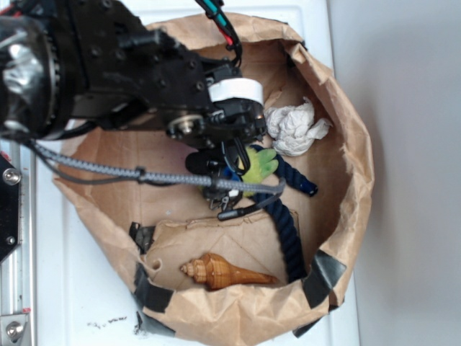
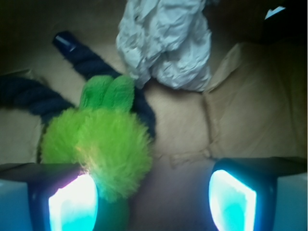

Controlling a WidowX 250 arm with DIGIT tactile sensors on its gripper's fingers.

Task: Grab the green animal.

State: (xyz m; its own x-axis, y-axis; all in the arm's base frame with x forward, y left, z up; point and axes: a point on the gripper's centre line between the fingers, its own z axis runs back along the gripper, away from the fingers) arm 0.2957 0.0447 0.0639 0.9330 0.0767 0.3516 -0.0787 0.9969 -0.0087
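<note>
The gripper (image 2: 153, 197) stands wide open, holding nothing, low inside the brown paper bag (image 1: 346, 144). The green animal (image 2: 98, 139) lies on the dark blue rope (image 2: 33, 98), just by the left finger (image 2: 72, 202) and not centred between the two. The crumpled white paper wad (image 2: 166, 41) is behind it, and a seashell (image 1: 227, 272) lies well apart.

Things inside the paper bag (image 1: 346, 130)

The toy animal (image 1: 259, 164) lies on the rope (image 1: 288, 231) mid-bag, paper wad (image 1: 294, 128) by the far-right wall, shell (image 1: 223, 272) by the near wall.
</note>
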